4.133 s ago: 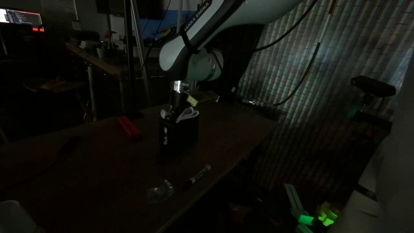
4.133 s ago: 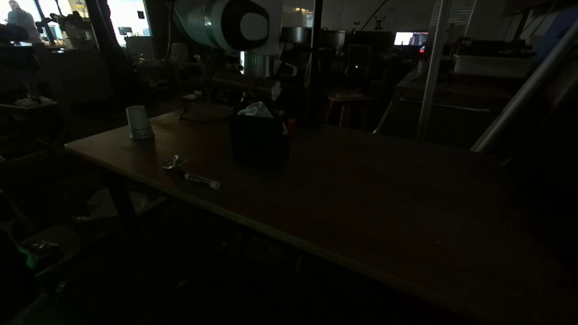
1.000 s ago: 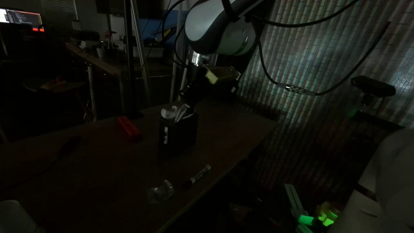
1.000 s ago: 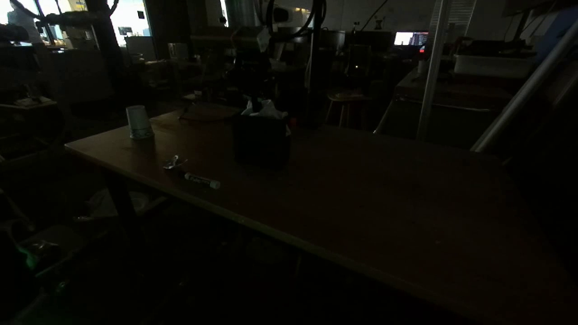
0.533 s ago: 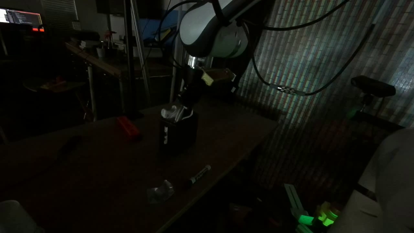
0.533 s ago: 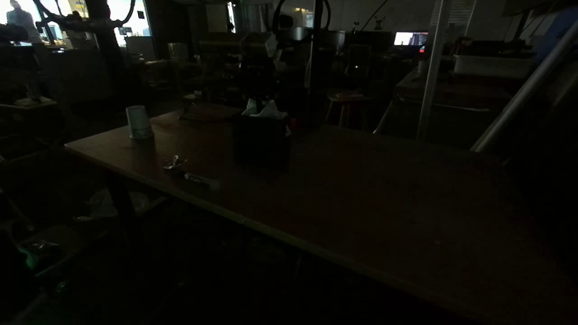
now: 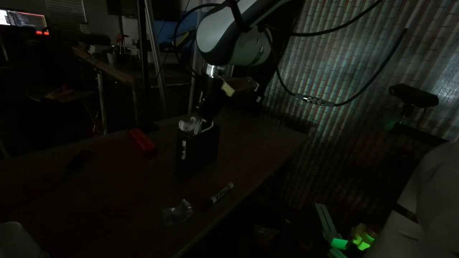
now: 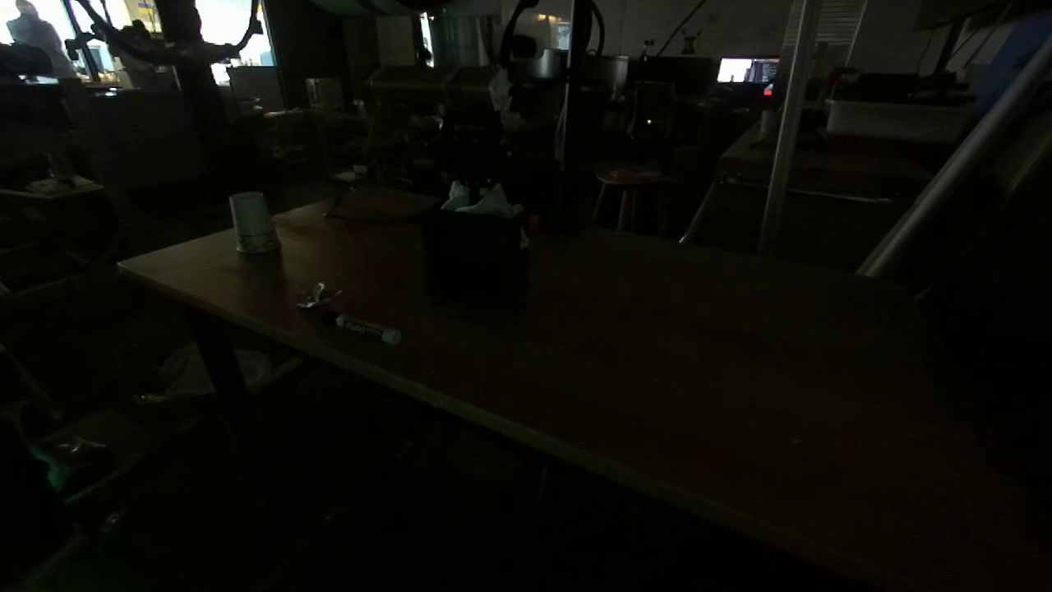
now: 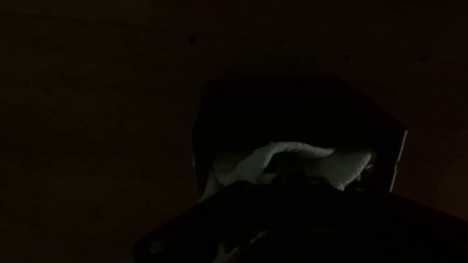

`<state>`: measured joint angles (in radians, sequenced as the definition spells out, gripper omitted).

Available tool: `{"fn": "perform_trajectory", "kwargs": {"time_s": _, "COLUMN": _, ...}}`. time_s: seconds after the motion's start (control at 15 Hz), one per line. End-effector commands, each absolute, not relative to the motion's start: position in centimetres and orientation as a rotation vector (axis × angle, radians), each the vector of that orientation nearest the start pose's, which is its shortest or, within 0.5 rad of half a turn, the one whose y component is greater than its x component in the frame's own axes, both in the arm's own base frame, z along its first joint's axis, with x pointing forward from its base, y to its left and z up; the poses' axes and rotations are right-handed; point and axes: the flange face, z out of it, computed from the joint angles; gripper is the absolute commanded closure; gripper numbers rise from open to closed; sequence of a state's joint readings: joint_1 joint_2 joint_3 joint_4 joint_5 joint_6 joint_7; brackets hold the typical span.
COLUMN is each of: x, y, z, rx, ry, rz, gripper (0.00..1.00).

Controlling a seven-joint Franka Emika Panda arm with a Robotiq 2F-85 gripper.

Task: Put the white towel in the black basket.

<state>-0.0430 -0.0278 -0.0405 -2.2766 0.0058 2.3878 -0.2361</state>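
Note:
The black basket (image 7: 198,148) stands upright on the table and shows in both exterior views (image 8: 475,259). The white towel (image 7: 189,125) is bunched in its opening, with folds above the rim; it also shows in an exterior view (image 8: 491,201). In the wrist view the towel (image 9: 252,164) lies inside the basket (image 9: 278,109), with one curled edge raised. My gripper (image 7: 205,120) is tilted and its tips reach into the basket's opening among the towel folds. In the wrist view the gripper (image 9: 289,180) is very dark, so its fingers and any hold on the towel are unclear.
A red object (image 7: 142,141) lies behind the basket. A marker (image 7: 220,193) and a crumpled clear wrapper (image 7: 178,212) lie near the table's edge. A white cup (image 8: 253,222) stands near a table end. A dark cable (image 7: 77,160) lies on the table.
Since 4.1 s ago, my gripper has gone from upright in the basket to tilted, and the towel folds have shifted. Over the last second it has come down slightly into the opening.

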Motion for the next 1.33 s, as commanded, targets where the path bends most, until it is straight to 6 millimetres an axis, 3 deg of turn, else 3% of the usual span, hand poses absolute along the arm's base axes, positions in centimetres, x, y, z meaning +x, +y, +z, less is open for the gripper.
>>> {"fn": "perform_trajectory", "kwargs": {"time_s": 0.0, "x": 53.6, "y": -4.1, "z": 38.5, "rx": -3.135, "ry": -0.268, "rz": -0.253, "gripper": 1.00}}
{"fn": "perform_trajectory", "kwargs": {"time_s": 0.53, "x": 55.0, "y": -2.0, "z": 36.9, "rx": -3.144, "ry": -0.368, "rz": -0.201, "gripper": 1.00}}
{"fn": "perform_trajectory", "kwargs": {"time_s": 1.07, "x": 54.4, "y": -0.5, "z": 28.7, "rx": -3.116, "ry": -0.454, "rz": 0.051, "gripper": 1.00}}
{"fn": "perform_trajectory", "kwargs": {"time_s": 1.27, "x": 54.4, "y": -0.2, "z": 27.6, "rx": -3.102, "ry": -0.460, "rz": 0.087, "gripper": 1.00}}
